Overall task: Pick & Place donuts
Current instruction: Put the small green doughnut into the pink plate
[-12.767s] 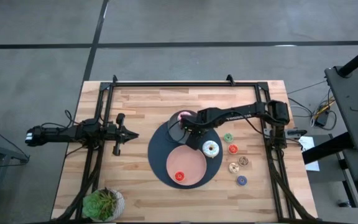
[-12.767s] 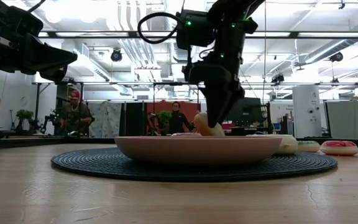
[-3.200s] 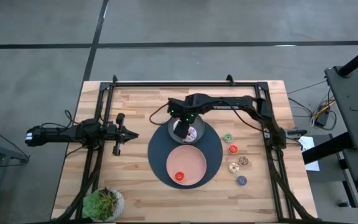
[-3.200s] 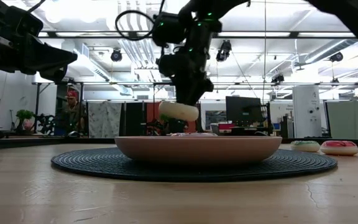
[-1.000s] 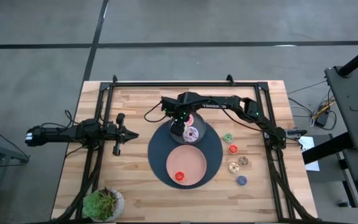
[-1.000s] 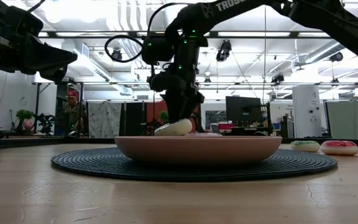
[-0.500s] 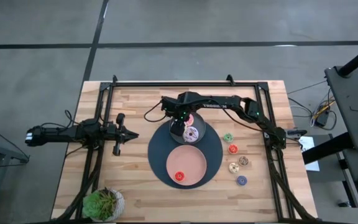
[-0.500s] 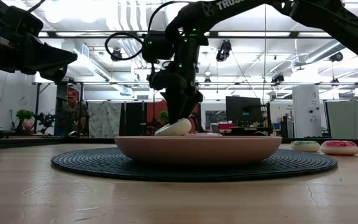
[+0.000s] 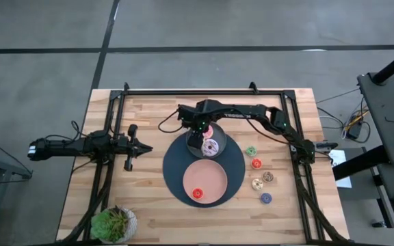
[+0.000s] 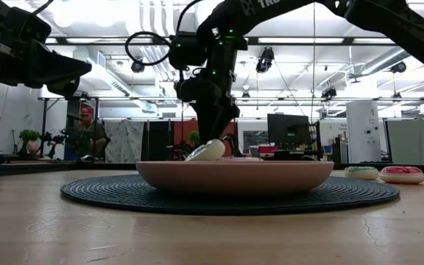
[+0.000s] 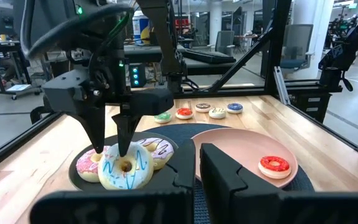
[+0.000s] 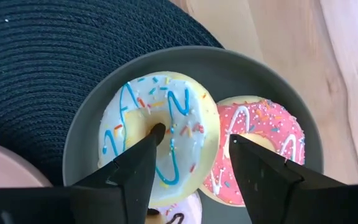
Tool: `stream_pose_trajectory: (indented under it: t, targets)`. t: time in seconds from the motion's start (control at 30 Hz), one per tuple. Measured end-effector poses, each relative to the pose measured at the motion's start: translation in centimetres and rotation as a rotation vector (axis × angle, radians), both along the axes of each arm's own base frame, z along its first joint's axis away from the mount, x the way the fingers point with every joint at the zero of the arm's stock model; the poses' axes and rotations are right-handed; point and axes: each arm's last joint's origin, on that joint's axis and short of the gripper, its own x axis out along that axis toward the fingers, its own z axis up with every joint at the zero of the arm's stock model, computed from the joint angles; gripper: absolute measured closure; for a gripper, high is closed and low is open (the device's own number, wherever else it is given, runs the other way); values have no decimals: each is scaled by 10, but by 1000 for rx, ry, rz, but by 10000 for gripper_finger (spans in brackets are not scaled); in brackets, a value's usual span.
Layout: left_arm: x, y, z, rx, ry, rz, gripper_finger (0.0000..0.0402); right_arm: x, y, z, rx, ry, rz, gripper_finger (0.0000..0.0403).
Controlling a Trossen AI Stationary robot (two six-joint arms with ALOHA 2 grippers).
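Three larger donuts crowd the grey plate [image 12: 92,134]: the white donut [image 12: 160,140] with blue icing lines lies on top, partly over the pink donut [image 12: 260,146] just beside it, and a lilac-frosted donut [image 11: 160,149] touches it on the other side. The right end effector [image 12: 188,155] hangs directly over the white donut with its fingers spread; one fingertip sits at the ring's hole, the other over the seam between white and pink, and neither finger clamps the ring. From the low view the white donut [image 10: 206,151] shows tilted behind the pink plate's rim.

One red donut [image 9: 197,193] lies alone in the pink plate [image 9: 214,174], which sits on the round dark woven mat [image 9: 173,167] together with the grey plate. Five tiny donuts lie on the bare wood close beside the mat on the right arm's side: green [image 9: 251,151], red [image 9: 256,163], tan [image 9: 256,183], brown [image 9: 268,177] and blue [image 9: 266,198].

The left end effector [image 9: 144,147] waits at the left edge of the surface, fingers nearly together and empty. A potted plant [image 9: 113,222] stands at the near left corner of the wooden surface [image 9: 149,205], framed by black rails. Beyond it the low view shows a lit workshop with a person [image 10: 87,132] seated far back
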Motion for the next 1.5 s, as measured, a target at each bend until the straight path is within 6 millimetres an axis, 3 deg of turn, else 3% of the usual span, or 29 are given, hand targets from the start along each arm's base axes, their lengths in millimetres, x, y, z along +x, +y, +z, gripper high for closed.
stream_pose_trajectory:
  t: [0.17, 0.4, 0.8, 1.1, 1.5]
  targets:
    - [0, 0, 0, 0, -1, 0, 402, -1, 0, 5, -3, -11, 2, 206]
    - [0, 0, 0, 0, 0, 0, 402, -8, 2, 30, -19, -63, 2, 206]
    - [0, 0, 0, 0, -1, 0, 402, -32, 34, 82, -62, -159, 88, 207]
    - [0, 0, 0, 0, 0, 0, 402, -80, 57, 85, -77, -213, 122, 207]
    - [0, 0, 0, 0, 0, 0, 402, -169, 76, 57, -75, -276, 89, 207]
